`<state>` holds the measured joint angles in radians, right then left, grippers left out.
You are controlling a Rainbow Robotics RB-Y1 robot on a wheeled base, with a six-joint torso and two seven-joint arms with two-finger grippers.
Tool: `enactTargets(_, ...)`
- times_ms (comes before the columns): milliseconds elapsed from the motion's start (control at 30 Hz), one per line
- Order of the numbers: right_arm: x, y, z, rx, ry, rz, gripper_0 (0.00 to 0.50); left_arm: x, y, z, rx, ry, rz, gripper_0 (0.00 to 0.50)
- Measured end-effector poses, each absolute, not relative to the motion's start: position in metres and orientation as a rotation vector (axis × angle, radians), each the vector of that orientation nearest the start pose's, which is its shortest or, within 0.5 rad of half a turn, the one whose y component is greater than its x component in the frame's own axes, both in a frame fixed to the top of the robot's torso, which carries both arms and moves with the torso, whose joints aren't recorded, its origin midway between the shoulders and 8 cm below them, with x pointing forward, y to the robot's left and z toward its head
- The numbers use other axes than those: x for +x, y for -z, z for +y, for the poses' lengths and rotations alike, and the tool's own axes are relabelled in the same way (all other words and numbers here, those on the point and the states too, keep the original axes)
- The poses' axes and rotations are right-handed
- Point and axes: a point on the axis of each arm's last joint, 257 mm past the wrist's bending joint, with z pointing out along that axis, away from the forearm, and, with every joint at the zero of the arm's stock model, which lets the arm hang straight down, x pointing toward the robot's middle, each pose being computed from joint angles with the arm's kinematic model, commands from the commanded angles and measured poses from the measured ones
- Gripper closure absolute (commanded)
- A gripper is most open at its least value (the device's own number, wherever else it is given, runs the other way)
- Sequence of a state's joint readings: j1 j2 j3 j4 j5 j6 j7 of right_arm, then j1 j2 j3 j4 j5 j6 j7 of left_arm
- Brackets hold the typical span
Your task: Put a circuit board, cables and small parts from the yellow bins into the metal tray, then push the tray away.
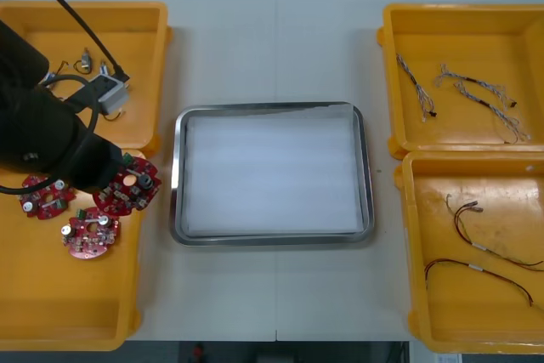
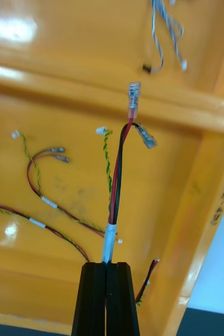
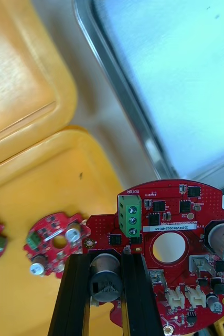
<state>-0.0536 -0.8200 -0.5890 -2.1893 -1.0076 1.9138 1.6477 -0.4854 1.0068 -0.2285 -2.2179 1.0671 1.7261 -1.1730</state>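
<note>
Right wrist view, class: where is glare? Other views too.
Right wrist view: white spots on yellow bins, beside the right end effector's cable. Left wrist view: tray glows white beyond the left end effector's circuit board. Front view: tray rim gleams.

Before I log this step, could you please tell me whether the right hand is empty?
No, the right hand is shut on a red and black cable, pinched at its white sleeve.

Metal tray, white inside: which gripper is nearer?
Left. The left gripper, shut on a round red circuit board, is beside the metal tray's left rim; the right gripper, shut on a red and black cable, is over a yellow bin.
</note>
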Motion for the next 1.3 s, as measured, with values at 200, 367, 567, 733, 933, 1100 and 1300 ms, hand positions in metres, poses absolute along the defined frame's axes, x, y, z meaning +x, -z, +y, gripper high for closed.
enactTargets(200, 0.359, 0.09, -0.404, -0.415, 0.094, 2.512, 0.5, 0.394, 0.162, 0.201, 0.505, 0.077, 2.695, 0.5)
enactTargets(367, 0.355, 0.079, -0.392, -0.498, 0.104, 2.493, 0.5, 0.401, 0.172, 0.175, 0.528, 0.098, 2.688, 0.5)
enactTargets(567, 0.351, 0.078, -0.378, -0.552, 0.134, 2.485, 0.5, 0.414, 0.191, 0.148, 0.572, 0.109, 2.65, 0.5)
enactTargets(733, 0.347, 0.08, -0.36, -0.646, 0.159, 2.461, 0.5, 0.422, 0.21, 0.135, 0.59, 0.112, 2.646, 0.5)
enactTargets(933, 0.336, 0.096, -0.33, -0.797, 0.153, 2.458, 0.5, 0.434, 0.228, 0.13, 0.584, 0.112, 2.624, 0.5)
enactTargets(1100, 0.327, 0.109, -0.314, -0.882, 0.121, 2.474, 0.5, 0.445, 0.246, 0.134, 0.56, 0.103, 2.622, 0.5)
enactTargets(1300, 0.323, 0.109, -0.306, -0.92, 0.125, 2.457, 0.5, 0.449, 0.259, 0.139, 0.545, 0.089, 2.637, 0.5)
